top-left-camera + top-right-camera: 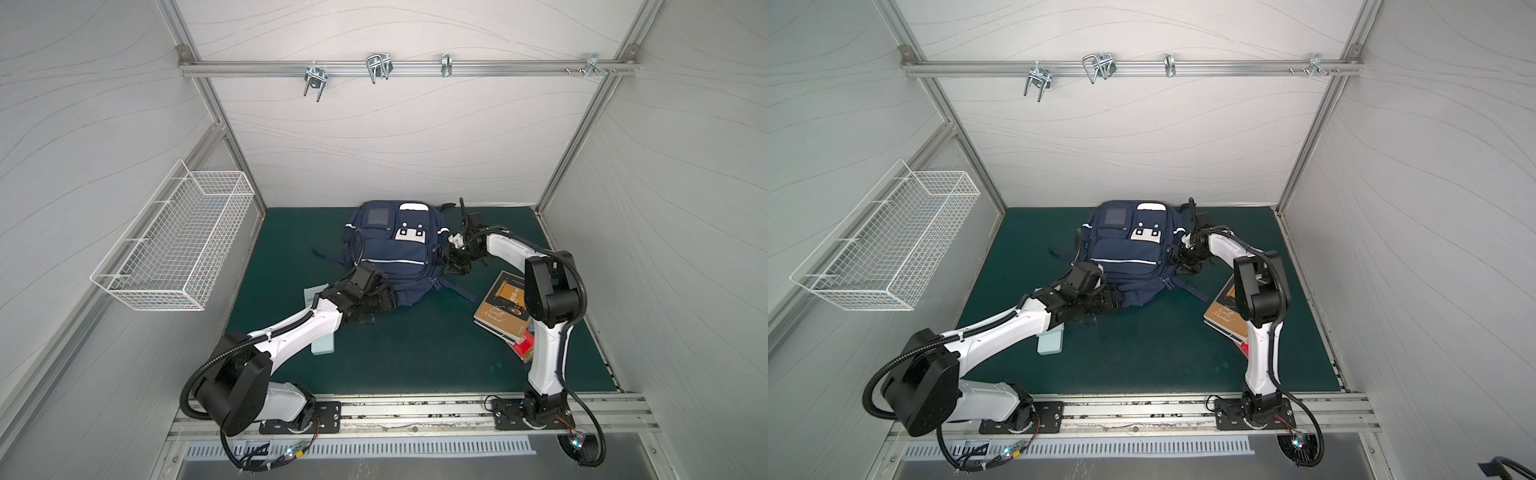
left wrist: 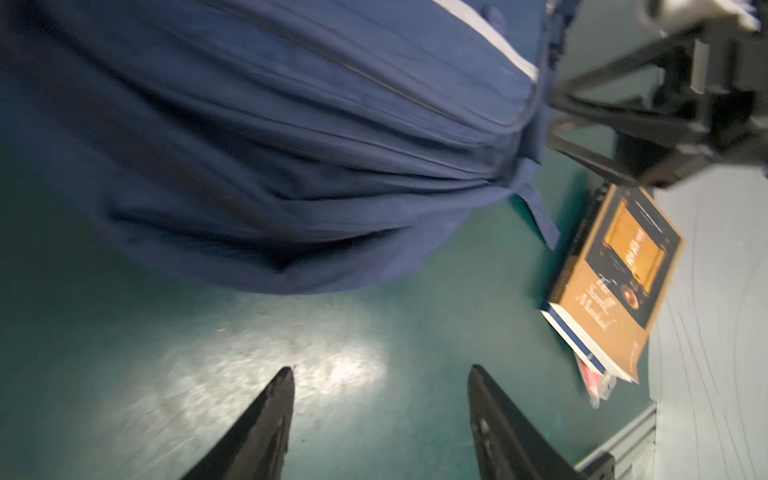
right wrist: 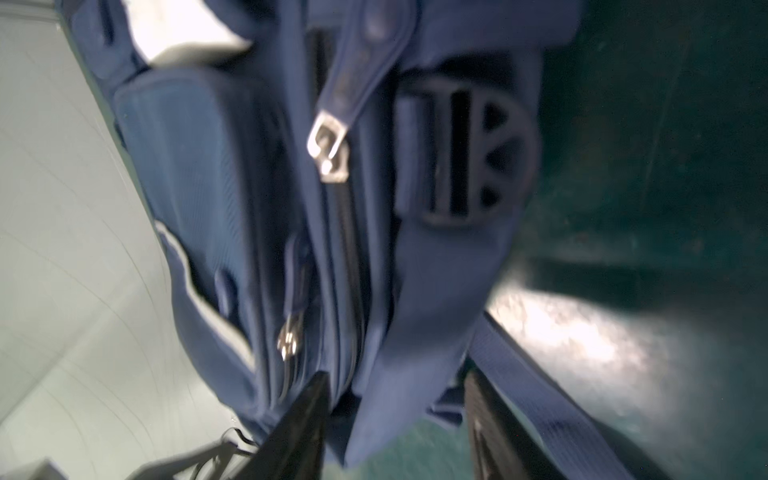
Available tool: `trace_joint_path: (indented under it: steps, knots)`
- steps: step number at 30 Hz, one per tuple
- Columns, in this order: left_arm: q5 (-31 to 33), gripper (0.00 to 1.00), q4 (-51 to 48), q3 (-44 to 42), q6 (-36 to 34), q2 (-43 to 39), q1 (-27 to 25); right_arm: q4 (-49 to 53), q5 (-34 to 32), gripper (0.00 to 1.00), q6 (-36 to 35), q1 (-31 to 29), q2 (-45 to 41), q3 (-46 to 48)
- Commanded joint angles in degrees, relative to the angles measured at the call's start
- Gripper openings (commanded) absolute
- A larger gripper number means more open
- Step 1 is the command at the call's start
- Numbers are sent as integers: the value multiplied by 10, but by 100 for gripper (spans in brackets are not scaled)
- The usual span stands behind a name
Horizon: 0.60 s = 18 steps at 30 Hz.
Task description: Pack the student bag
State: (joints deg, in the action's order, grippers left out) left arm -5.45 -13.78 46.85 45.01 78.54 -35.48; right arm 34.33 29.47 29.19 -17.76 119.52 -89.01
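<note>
**top views**
- bag: navy-blue fabric student bag, white reflective stripes and a dotted white patch, lies flat on the dark green mat with its front pockets up. It sits between the two sets of jaws.
- left: the black left gripper is low at the bag's bottom edge, tips just beside the fabric. Gap not readable from up here.
- right: the black right gripper is against the bag's side, jaws hidden by its own body.
- books: stack of paperback books, brown-and-black cover on top, lies behind the right jaws under that arm's elbow.
- box: flat pale-blue box lies behind the left jaws, partly under the forearm.
- basket: white wire basket on the wall, well apart from both jaws.

**left wrist**
- jaws: left gripper is spread wide and holds nothing. Only mat shows in the gap.
- bag: student bag is ahead of the tips and apart from them, creased end facing the jaws.
- books: books are ahead and off to one side.

**right wrist (blurred)**
- jaws: right gripper is parted about halfway, and a fold of the student bag fills the gap. Cannot tell whether it is clamped.
- zip: metal zip puller sits ahead of the tips on the side seam.
- buckle: round dark plastic buckle sits ahead of the tips, just beside the zip.
- strap: blue webbing strap runs past the outside of one finger.
</note>
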Motion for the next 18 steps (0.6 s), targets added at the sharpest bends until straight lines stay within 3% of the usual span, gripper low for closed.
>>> trace_joint_path:
  steps: [1,12,18]
  knots:
    - [-1,61,49,35,-10,22,-18,-13,5,40,1,3,18,-15]
    - [-9,32,117,42,8,100,-36,-32,14,0,19,-28,-46,79]
    - [-24,40,194,7,-9,86,-57,-19,-11,0,78,-103,-123,103]
